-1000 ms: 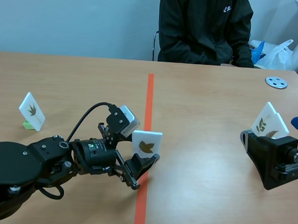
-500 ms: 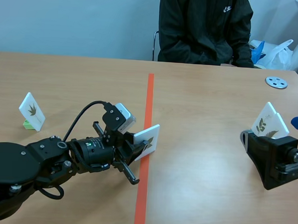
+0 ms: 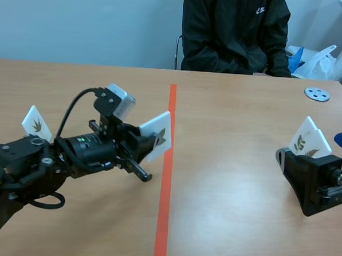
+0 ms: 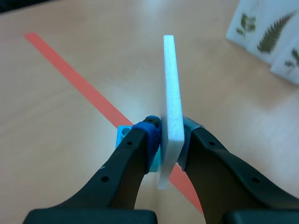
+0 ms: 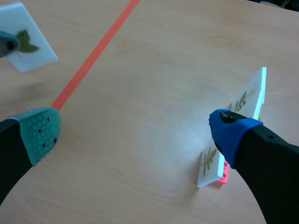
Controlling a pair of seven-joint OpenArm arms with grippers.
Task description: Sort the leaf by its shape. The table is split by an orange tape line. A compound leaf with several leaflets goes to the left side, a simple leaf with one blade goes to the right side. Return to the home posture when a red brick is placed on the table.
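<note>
Lifted off the table, the leaf card [image 3: 159, 133] now rides higher and further left in our left gripper [image 4: 170, 130].
We pinch the tilted card near its lower edge, just left of the orange tape line [image 3: 167, 179] at mid-frame. Our right gripper [image 5: 135, 126] rests wide open at lower right beside two sorted cards [image 3: 309, 141]. So narrow a pinch could let the card pivot or slip, and a long swing left could topple the standing card [image 3: 36, 126] at far left.

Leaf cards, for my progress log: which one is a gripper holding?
The middle card, clamped in the left gripper by the tape line; the left-side card and right-side cards stand free.
</note>
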